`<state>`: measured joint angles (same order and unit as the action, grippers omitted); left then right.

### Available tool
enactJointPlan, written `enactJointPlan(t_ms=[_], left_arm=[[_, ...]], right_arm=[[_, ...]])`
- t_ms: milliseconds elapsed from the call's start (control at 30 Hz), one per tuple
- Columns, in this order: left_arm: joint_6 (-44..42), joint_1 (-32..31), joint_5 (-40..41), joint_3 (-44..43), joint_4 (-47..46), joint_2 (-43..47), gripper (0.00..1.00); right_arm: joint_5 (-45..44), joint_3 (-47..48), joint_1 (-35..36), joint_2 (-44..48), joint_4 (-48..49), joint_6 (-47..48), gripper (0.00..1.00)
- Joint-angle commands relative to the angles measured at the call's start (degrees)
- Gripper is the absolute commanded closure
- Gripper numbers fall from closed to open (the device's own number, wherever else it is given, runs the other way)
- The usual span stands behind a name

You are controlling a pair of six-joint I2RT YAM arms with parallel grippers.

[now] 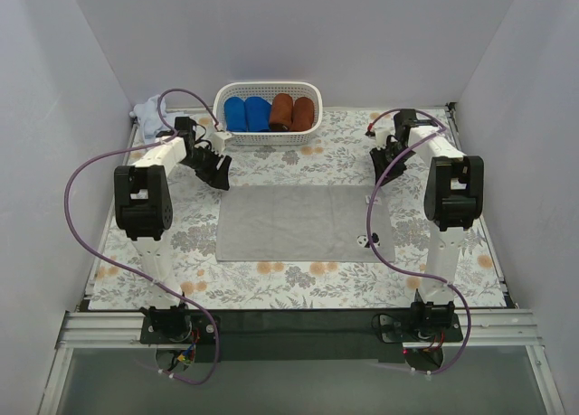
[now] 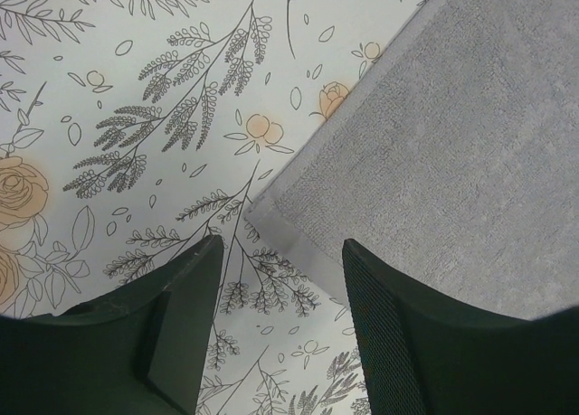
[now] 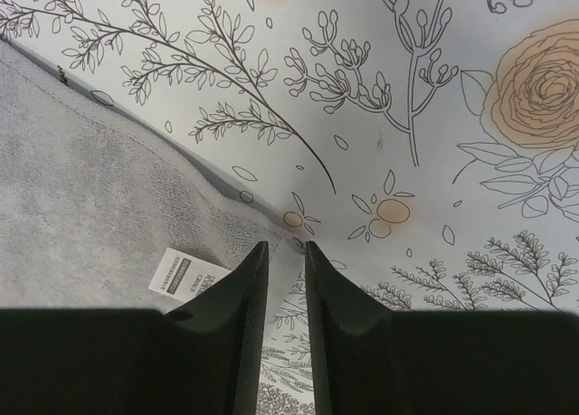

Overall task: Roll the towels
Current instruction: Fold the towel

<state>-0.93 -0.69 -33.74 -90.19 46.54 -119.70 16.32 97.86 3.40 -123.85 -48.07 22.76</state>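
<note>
The gray towel (image 1: 294, 223) lies flat and open in the middle of the flowery tablecloth (image 1: 271, 279). It is not rolled yet.

My left gripper (image 1: 220, 173) hangs over the far left corner of the gray towel. From the left wrist I see my two black fingers (image 2: 172, 297) wide apart. The towel's corner (image 2: 271, 212) sits on the tablecloth just past the gap between them. My left gripper holds nothing.

My right gripper (image 1: 380, 173) is at the far right corner of the gray towel. From the right wrist I see these fingers (image 3: 240, 297) very close together, with only a thin gap. I can see the tablecloth through the gap. The towel's corner (image 3: 271, 230) lies right at the tips. I cannot tell if the tips touch it. A small white tag (image 3: 188, 275) lies on the towel beside the finger on that side.

The pale blue towel (image 1: 147, 113) is in a crumpled heap at the far left corner of the table, behind my left arm.

A white basket (image 1: 268, 87) stands at the far edge in the middle. Two blue rolls (image 1: 246, 114) and two brown rolls (image 1: 293, 112) lie side by side in it.
</note>
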Motion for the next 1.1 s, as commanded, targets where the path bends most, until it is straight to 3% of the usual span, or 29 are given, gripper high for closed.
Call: enactJointPlan(t_ms=[0,200,367,600,767,867,967,1067], left_arm=[[-0.7,0.5,-2.6,-3.0,1.3,0.9,0.48],[-0.7,0.4,-2.9,-3.0,1.6,0.9,0.48],[-1.0,0.4,-2.6,-3.0,1.8,1.0,0.48],[0.6,0.6,-5.1,-4.7,2.3,-0.1,0.48],[0.6,0.6,-6.6,-6.6,4.4,-1.0,0.48],[0.6,0.6,-6.4,-6.7,4.6,-1.1,0.48],[0.4,0.6,-6.4,-6.5,4.9,-1.0,0.48],[0.2,0.6,-5.6,-6.2,4.5,-1.0,0.49]], right_arm=[[1.3,1.2,-0.1,-0.9,-1.3,1.4,0.75],[0.1,1.6,-0.3,-1.7,-1.4,1.7,0.61],[-0.3,2.7,-0.5,-2.4,-1.5,1.8,0.61],[1.7,2.9,-0.7,-3.6,-2.5,3.4,0.74],[3.7,2.6,-0.7,-3.1,-4.4,5.7,0.77],[3.8,2.3,-0.8,-2.8,-4.7,6.2,0.85],[3.9,2.9,-0.8,-2.5,-4.9,6.2,0.98],[4.2,3.7,-0.8,-2.2,-5.3,6.2,0.99]])
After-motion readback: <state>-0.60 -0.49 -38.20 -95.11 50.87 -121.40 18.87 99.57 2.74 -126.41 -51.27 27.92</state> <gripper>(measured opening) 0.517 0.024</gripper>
